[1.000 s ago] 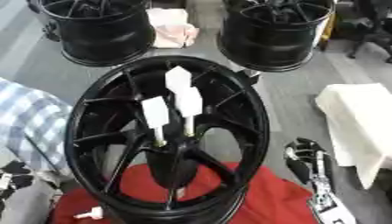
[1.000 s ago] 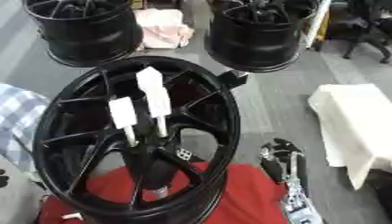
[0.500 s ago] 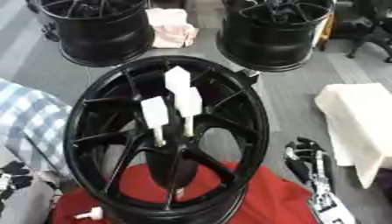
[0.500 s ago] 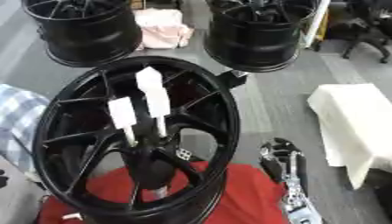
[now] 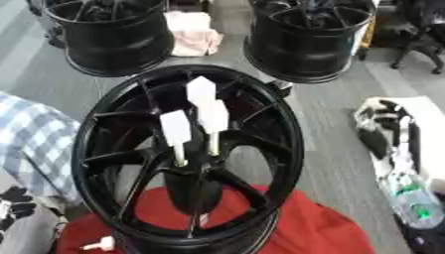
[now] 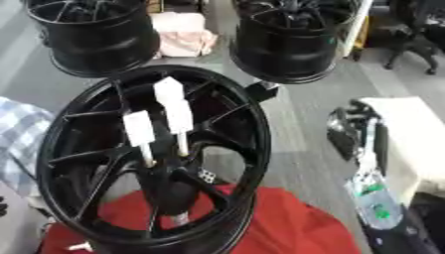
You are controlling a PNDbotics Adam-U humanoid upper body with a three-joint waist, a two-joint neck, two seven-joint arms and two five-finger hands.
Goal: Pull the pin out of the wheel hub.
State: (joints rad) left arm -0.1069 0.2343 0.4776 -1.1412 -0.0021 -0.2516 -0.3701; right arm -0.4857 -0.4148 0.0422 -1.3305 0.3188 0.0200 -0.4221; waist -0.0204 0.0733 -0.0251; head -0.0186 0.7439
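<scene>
Nearest, at six o'clock, a red cloth [image 5: 304,233] lies under the front rim of a large black spoked wheel hub [image 5: 187,158] that fills the middle of both views. A small white and pinkish piece [image 5: 97,243] sits on the cloth at seven o'clock, just beside the rim.

At eight o'clock, on the left edge, the robot's black left hand [image 5: 13,208] shows only in part, and I cannot tell whether its fingers are straight or curled. It is well apart from the pins.

At four o'clock the robot's right hand [image 5: 387,131], black with silver parts, hangs at the hub's right, fingers relaxed and apart, holding nothing, clear of the rim.

In the hub's centre stand three white pins with thick cube-like heads: a left pin [image 5: 177,134], a middle pin [image 5: 213,121] and a rear pin [image 5: 200,92], all upright, their thin stems seated among the spokes.

A blue and white checked cloth [image 5: 35,139] lies at nine o'clock.

Farthest, two more black wheel hubs [image 5: 113,34] stand at eleven and one o'clock with a pale pink rag [image 5: 193,37] between them.
</scene>
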